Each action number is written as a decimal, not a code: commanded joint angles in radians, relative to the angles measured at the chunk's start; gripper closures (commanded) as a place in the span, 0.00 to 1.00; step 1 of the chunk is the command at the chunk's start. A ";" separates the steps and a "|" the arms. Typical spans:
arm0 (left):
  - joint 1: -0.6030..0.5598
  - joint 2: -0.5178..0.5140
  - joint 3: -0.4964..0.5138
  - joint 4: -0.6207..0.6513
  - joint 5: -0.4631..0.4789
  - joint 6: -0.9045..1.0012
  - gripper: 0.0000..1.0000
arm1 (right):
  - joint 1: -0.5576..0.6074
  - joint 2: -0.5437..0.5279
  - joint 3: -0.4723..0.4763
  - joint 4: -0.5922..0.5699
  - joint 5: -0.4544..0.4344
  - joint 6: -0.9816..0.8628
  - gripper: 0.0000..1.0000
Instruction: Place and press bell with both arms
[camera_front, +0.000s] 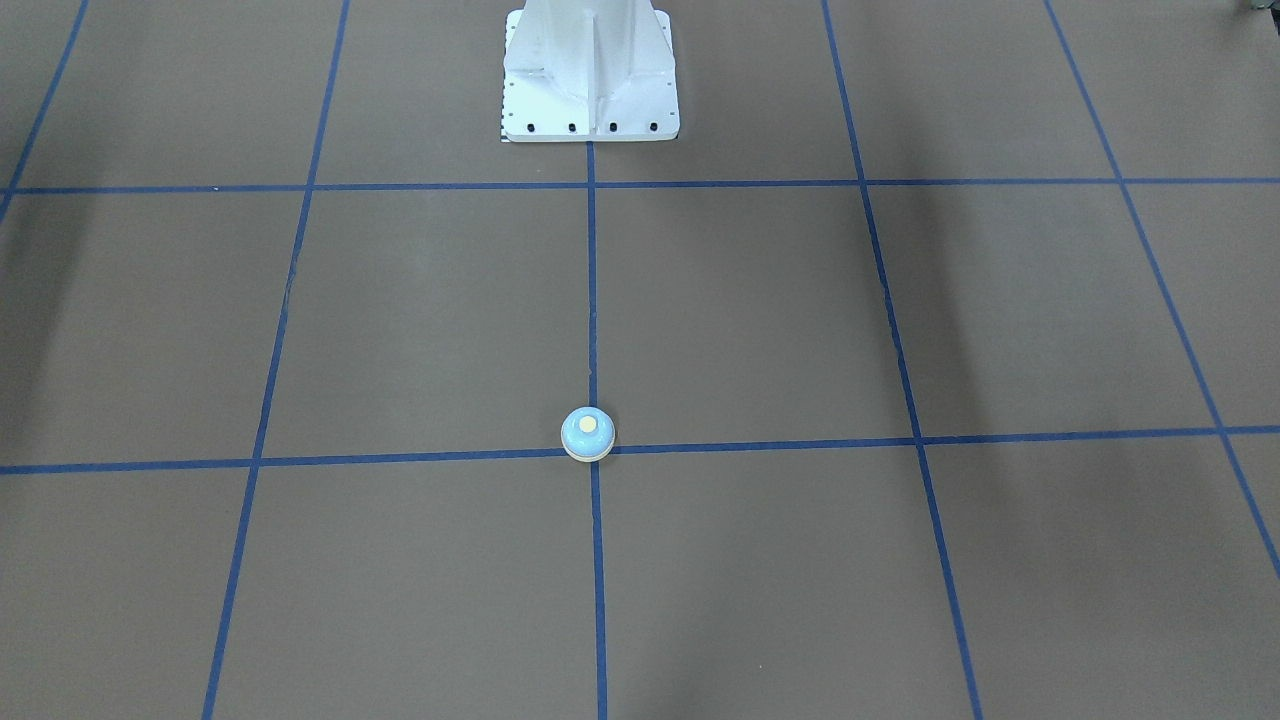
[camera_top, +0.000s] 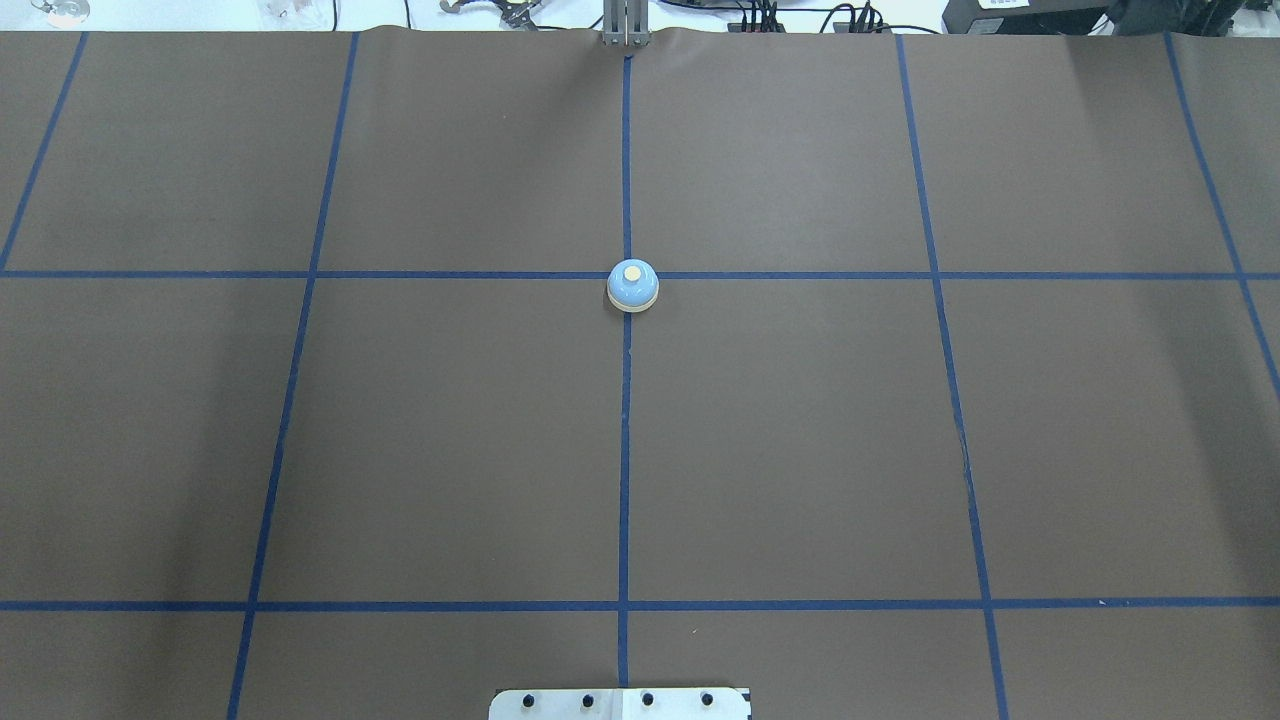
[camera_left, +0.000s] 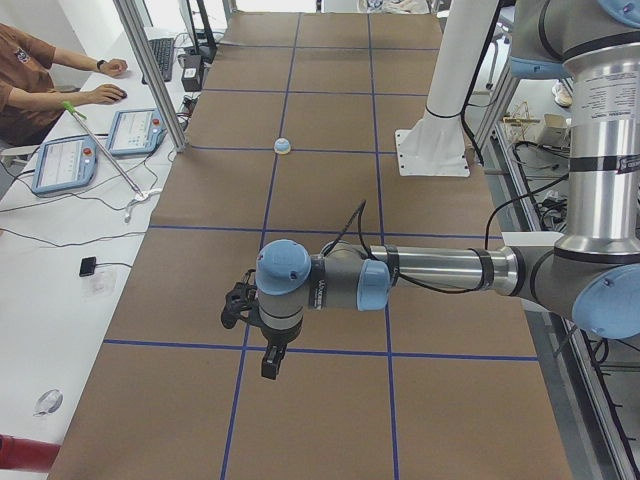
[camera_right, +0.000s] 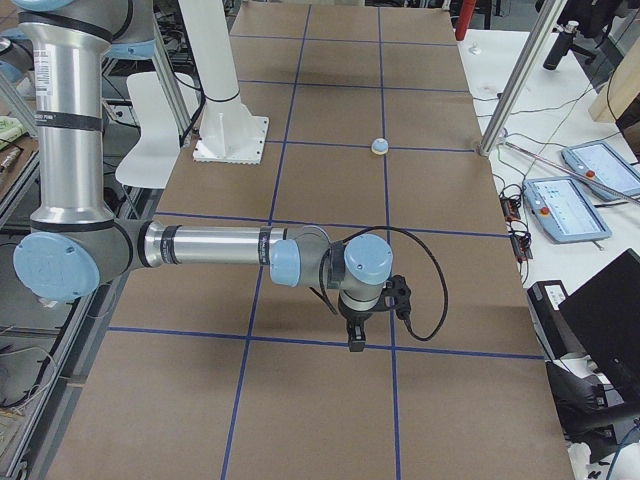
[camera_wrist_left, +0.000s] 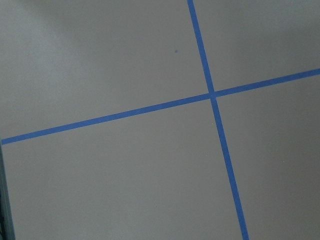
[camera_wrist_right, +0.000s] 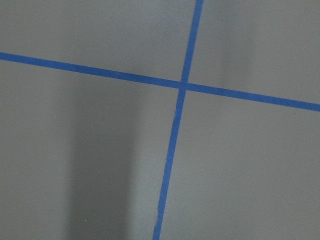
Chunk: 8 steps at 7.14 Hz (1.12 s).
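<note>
The light-blue bell (camera_front: 588, 434) with its cream button stands alone on a crossing of the blue tape lines at the table's middle; it also shows in the overhead view (camera_top: 632, 287) and small in both side views (camera_left: 283, 146) (camera_right: 379, 146). My left gripper (camera_left: 270, 362) hangs over the table's left end, far from the bell. My right gripper (camera_right: 355, 338) hangs over the table's right end, also far from it. Both point down above the brown surface. I cannot tell whether either is open or shut. The wrist views show only brown table and tape lines.
The white bolted pedestal (camera_front: 590, 75) stands at the robot's side of the table. An operator (camera_left: 30, 70) sits at a side desk with control tablets (camera_left: 65, 160). A metal frame post (camera_left: 150, 70) rises at the table's far edge.
</note>
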 joint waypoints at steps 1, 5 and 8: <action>0.003 0.011 -0.004 -0.003 -0.002 -0.011 0.00 | 0.016 -0.016 0.002 0.002 0.008 0.000 0.00; 0.023 0.008 -0.007 -0.022 0.000 -0.112 0.00 | 0.016 -0.026 0.031 0.007 -0.004 0.000 0.00; 0.024 0.008 -0.009 -0.022 0.017 -0.112 0.00 | 0.016 -0.016 0.029 0.009 -0.010 0.000 0.00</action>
